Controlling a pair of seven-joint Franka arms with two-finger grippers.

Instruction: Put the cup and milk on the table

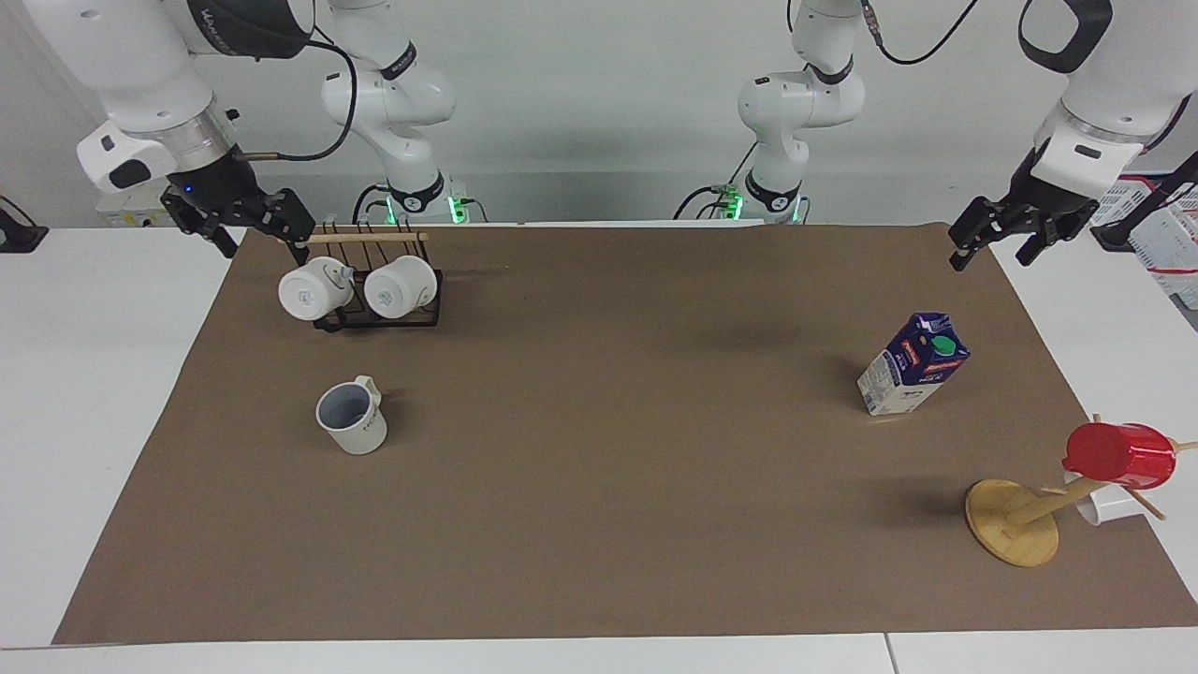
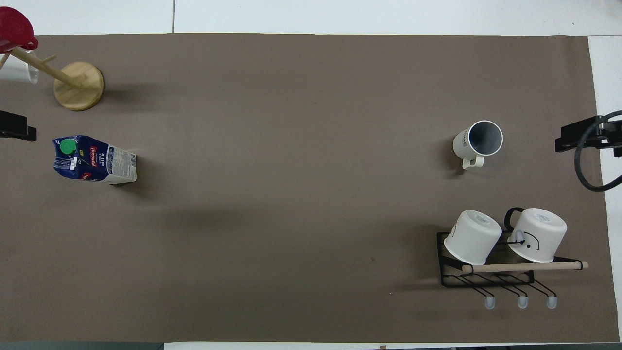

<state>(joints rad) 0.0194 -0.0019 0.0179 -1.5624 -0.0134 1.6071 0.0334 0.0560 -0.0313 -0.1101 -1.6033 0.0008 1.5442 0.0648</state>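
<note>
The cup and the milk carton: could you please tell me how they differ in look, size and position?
The cup is a round cream mug with a grey-blue inside; the milk is a boxy carton, dark blue above and white below, with a green cap. The cup is shorter than the milk. The cup is open on top; the milk is capped. The cup stands toward the right arm's end of the table, the milk toward the left arm's end. Both stand upright on the brown sheet, ungripped.

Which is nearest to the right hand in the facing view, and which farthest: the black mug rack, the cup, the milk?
From the right hand:
1. Black mug rack, just beneath it.
2. Cup, farther from the robots than the rack.
3. Milk, toward the left arm's end.
</note>
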